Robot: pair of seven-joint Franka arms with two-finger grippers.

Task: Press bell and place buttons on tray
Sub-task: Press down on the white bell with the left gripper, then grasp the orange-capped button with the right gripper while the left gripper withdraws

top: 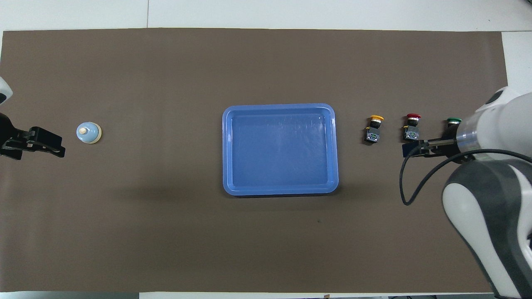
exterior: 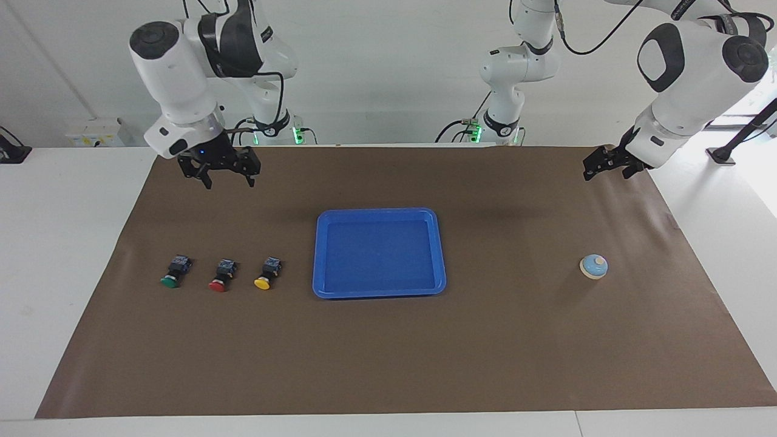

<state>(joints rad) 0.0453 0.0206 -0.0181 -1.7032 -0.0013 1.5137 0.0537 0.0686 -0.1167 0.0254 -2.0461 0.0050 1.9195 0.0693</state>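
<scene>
The right tool (exterior: 226, 176) hangs open and empty over the brown mat (exterior: 388, 364) at the right arm's end of the tabletop (exterior: 61, 243), and the left tool (exterior: 610, 164) hangs open and empty over the mat's edge at the left arm's end. The blue tray (exterior: 379, 291) lies mid-mat with nothing in it. The green button (exterior: 173, 273), red button (exterior: 221, 276) and yellow button (exterior: 266, 274) lie in a row beside it toward the right arm's end, and the bell (exterior: 593, 266) stands well apart toward the left arm's end.

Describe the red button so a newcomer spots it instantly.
Start at the blue tray in the middle of the brown mat. Toward the right arm's end, three small black-bodied push buttons lie in a row. The red button is the middle one, between the yellow button by the tray and the green button at the outer end.
</scene>
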